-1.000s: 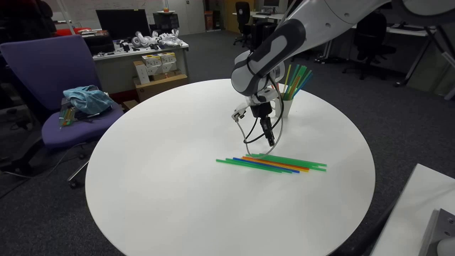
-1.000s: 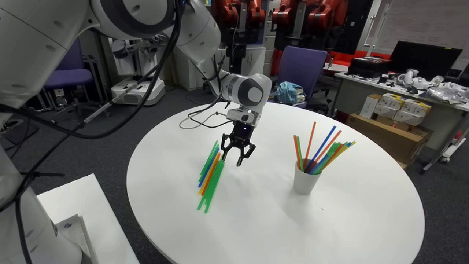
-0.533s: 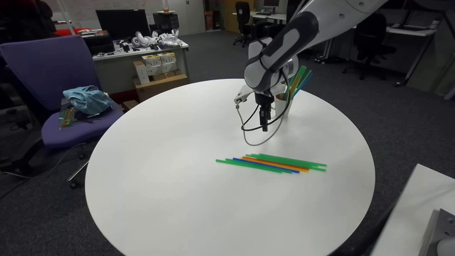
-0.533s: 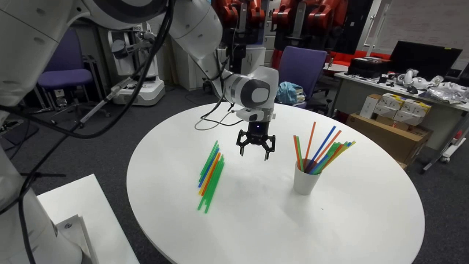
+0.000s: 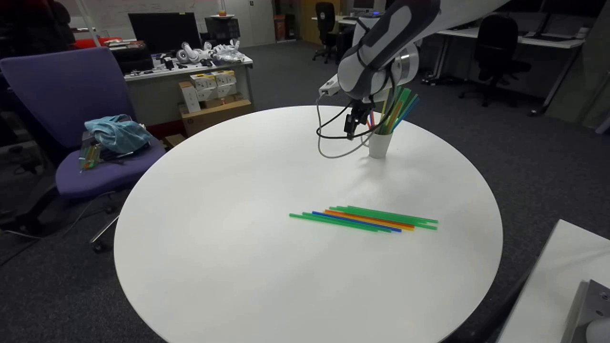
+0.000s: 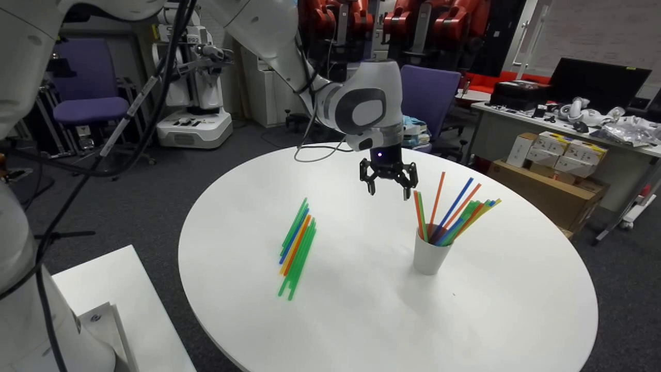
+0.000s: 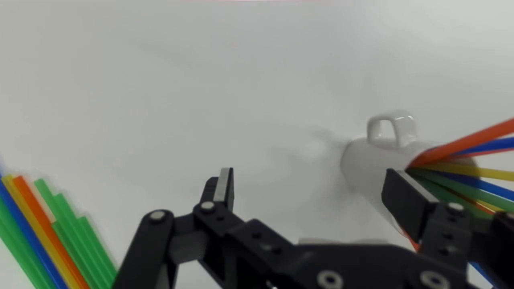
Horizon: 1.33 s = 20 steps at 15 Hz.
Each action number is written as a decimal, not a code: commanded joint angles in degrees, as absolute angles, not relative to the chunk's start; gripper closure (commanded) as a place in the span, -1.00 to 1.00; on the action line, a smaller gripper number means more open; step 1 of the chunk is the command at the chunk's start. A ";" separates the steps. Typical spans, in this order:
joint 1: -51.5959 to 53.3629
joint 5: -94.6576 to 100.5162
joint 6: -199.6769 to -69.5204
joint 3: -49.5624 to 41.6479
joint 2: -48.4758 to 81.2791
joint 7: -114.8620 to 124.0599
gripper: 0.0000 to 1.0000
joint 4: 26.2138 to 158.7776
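Wrist view: fingers spread wide near a white mug

My gripper hung above the round white table, its jaws well parted and gripping nothing. Upright on the table stood the mug, with straws of orange, blue, green and yellow leaning out of it, near my fingers. Well apart from the mug, a group of loose straws lay flat, roughly side by side. In an exterior view, a purple chair carried a blue cloth.
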<state>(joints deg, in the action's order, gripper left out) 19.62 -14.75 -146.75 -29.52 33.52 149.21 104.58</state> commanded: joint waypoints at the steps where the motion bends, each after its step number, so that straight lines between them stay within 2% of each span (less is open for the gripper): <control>1: 32.40 -27.78 -152.22 -43.71 32.94 149.20 -1.00 109.96; 5: 44.75 -45.10 -157.08 -56.44 37.91 149.14 -1.00 113.00; 8: 50.15 -58.37 -161.34 -61.07 43.91 149.13 -1.00 113.68; 12: 52.85 -72.24 -165.13 -63.38 53.81 149.11 -1.00 111.65; 20: 54.26 -83.96 -165.73 -67.87 70.36 149.11 -1.00 108.95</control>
<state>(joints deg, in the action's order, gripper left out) 53.40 -80.28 -165.49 -64.77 64.83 149.11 110.12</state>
